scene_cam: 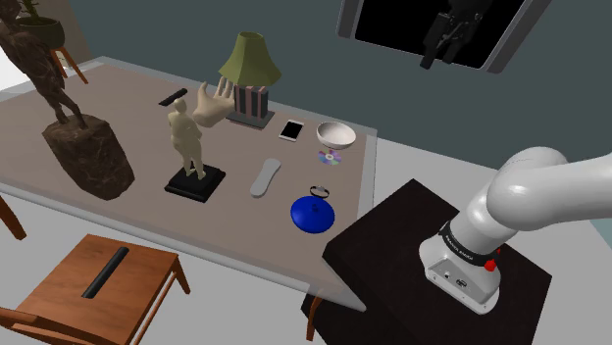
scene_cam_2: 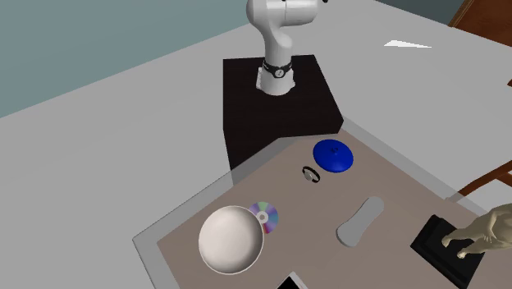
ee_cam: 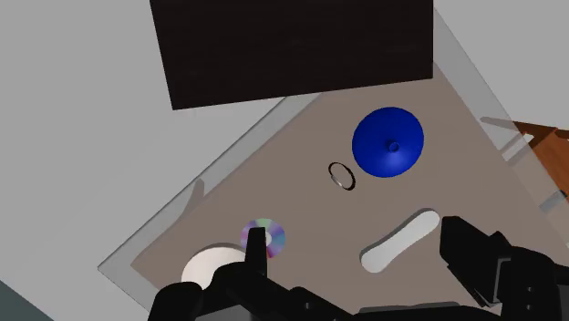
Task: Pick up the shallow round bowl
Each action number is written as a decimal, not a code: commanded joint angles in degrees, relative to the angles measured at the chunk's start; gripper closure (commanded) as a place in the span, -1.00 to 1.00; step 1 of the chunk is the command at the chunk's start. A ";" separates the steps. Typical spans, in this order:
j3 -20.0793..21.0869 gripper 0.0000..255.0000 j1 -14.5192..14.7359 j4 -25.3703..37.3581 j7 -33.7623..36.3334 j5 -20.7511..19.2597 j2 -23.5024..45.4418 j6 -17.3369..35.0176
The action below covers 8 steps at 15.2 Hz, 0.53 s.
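While hand [scene_cam: 440, 59] hangs high — bowl [scene_cam_2: 231, 239] round, shallow (smooth, white), beside disc [scene_cam_2: 264, 217].

table [scene_cam: 245, 221] with bowl [scene_cam: 335, 133], disc [scene_cam: 329, 156], ring [scene_cam: 318, 190]

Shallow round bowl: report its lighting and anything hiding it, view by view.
Shoulder view: the bowl is pale, evenly lit, no glare. Second exterior view: its inside is softly shaded. Wrist view: the end effector hides part of it.
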 commanded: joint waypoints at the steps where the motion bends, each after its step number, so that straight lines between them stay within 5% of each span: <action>1: 0.00 -1.00 0.00 0.00 0.00 0.00 0.00 0.00; 8: -1.15 -1.00 -0.61 -4.28 -0.47 -1.66 9.38 12.91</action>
